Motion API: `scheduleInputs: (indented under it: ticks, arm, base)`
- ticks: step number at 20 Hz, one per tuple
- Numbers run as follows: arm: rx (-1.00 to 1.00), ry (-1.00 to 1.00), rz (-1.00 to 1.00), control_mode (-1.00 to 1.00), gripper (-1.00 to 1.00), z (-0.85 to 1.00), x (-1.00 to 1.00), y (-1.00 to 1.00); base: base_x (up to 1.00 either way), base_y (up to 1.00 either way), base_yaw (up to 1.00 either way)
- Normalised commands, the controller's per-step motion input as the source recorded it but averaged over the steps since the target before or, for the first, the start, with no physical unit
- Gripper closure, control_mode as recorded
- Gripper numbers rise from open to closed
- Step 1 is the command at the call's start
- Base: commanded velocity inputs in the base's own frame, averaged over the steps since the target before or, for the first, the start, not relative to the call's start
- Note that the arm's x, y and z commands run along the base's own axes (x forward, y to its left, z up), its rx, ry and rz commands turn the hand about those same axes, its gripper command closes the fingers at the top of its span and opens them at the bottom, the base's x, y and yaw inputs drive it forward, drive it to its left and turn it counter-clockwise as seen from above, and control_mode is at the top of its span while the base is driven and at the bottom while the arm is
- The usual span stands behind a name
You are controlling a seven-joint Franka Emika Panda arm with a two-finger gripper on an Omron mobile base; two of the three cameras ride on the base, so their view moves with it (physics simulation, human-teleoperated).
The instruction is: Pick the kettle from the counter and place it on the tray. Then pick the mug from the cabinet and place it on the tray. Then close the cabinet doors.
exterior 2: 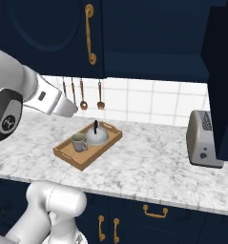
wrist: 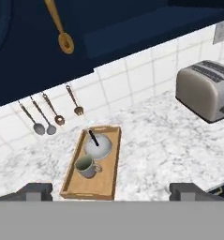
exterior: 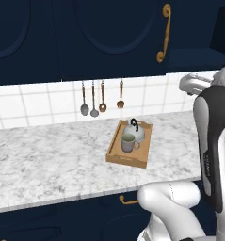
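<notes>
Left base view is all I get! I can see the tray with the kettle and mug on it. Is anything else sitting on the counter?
Observer: Yes. A boxy silver toaster stands on the counter, off to the right of the tray.
Operator: Is the robot holding something?
Observer: No. The hand view shows the gripper open and empty, looking down at the kettle and mug.
Operator: And up top, is it all shut?
Observer: Not quite. In the right base view the right cabinet door stands open above the toaster.
</notes>
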Motion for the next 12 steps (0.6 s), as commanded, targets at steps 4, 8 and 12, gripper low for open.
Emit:
scheduleInputs:
  ticks: [4,8,12]
  arm:
    - [0.8,-0.22,-0.43,-1.0,-1.0,-0.38,-0.23,-0.01]
    - [0.57,-0.22,-0.49,-1.0,-1.0,-0.37,-0.12,0.07]
    - [0.32,-0.09,-0.37,-1.0,-1.0,-0.24,-0.09,0.07]
  base:
    - [0.0,0.0,0.0]
    - [0.0,0.0,0.0]
    - [0.0,0.0,0.0]
